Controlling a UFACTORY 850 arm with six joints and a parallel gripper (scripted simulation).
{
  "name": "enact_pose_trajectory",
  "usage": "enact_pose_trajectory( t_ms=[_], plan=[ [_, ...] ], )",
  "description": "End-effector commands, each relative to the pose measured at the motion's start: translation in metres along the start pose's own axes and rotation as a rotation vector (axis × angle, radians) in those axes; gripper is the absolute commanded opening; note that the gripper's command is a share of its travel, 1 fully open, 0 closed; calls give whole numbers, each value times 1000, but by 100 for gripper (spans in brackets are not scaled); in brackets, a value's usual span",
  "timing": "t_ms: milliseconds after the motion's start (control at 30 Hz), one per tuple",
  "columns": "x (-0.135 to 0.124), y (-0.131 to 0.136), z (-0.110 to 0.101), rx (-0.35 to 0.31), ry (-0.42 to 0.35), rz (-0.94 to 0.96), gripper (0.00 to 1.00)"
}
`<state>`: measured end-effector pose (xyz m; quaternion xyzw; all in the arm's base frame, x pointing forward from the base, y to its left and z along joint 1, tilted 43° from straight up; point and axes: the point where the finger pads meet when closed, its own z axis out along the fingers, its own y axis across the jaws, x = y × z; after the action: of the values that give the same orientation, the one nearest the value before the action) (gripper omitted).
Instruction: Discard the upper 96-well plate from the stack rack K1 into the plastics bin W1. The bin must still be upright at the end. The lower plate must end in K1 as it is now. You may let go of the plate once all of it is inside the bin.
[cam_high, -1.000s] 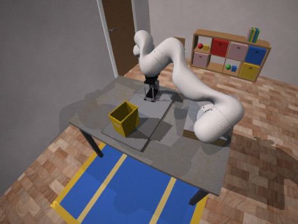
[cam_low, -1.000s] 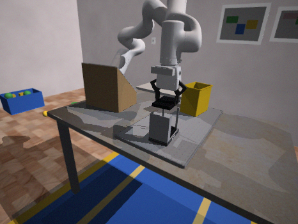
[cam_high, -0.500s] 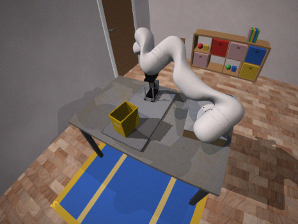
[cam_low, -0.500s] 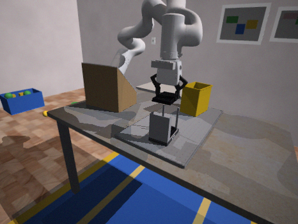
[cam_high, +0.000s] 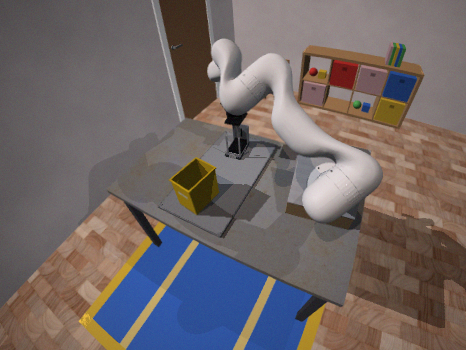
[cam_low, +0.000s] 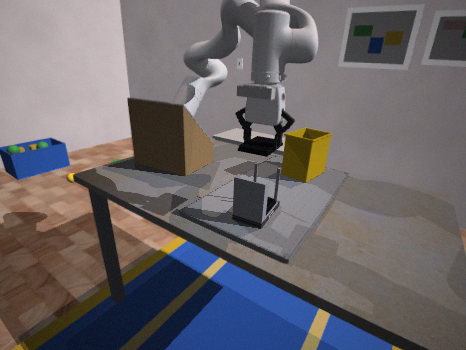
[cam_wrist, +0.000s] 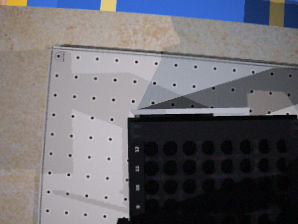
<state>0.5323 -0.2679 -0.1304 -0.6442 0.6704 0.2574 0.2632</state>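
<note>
Plate (cam_low: 258, 145) is in the gripper (cam_low: 261, 134), jaws clamped across its width, hanging above the rack (cam_low: 251, 201) and clear of its posts. Extraction from K1 looks done. Left: carry it sideways to the bin (cam_low: 305, 153), lower until all of it is inside, then release. Bin is upright, same mat (cam_low: 310, 210), a short way from the rack.

View differences:
- Exterior shows the air gap between plate and rack top, plus fingers (cam_low: 246, 131) hugging the plate ends. Lower plate is barely visible as a dark strip at the rack base.
- Top shows the rack-to-bin layout, bin mouth open upward (cam_high: 195, 184); gripper and plate mostly hidden behind the wrist.
- Wrist shows the plate's wells (cam_wrist: 210, 165) and row numbers close up, over the dotted mat (cam_wrist: 90, 125); no bin in frame, and of the rack only a pale strip just past the plate's edge.
</note>
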Motion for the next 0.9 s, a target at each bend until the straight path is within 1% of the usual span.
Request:
enact_pose_trajectory(
  t_ms=[0,67,300,767,867],
  plan=[
    [0,-1,-9,2,1,-1,0],
    [0,-1,-9,2,1,-1,0],
    [0,-1,-21,2,1,-1,0],
    [0,-1,-21,2,1,-1,0],
    [-10,-2,-21,2,1,99,0]
  ],
)
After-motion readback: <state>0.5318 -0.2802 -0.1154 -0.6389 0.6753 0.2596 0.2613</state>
